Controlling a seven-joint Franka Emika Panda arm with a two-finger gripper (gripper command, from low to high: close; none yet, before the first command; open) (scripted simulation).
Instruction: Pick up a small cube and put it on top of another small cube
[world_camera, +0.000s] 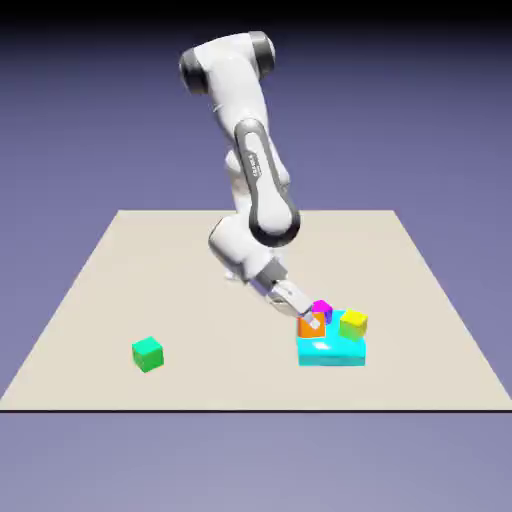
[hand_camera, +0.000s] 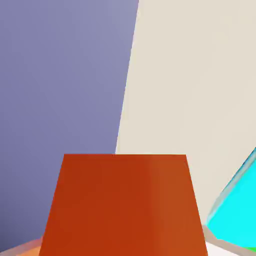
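The small orange cube (world_camera: 308, 328) sits at the left end of a cluster, against the far left edge of a flat cyan block (world_camera: 332, 351). My gripper (world_camera: 313, 322) reaches down to it at a slant from the upper left, and its fingers are closed on the cube's sides. In the hand view the orange cube (hand_camera: 122, 205) fills the lower middle and hides the finger tips. A yellow cube (world_camera: 353, 323) stands just right of it by the cyan block's far right corner. A green cube (world_camera: 148, 354) lies alone at the exterior view's left. I cannot tell whether the orange cube is lifted.
A small magenta cube (world_camera: 321, 308) sits just behind the orange one, close to my fingers. The cyan block (hand_camera: 235, 200) shows at the hand view's lower right. The beige table (world_camera: 180, 280) ends near the front, below the cubes.
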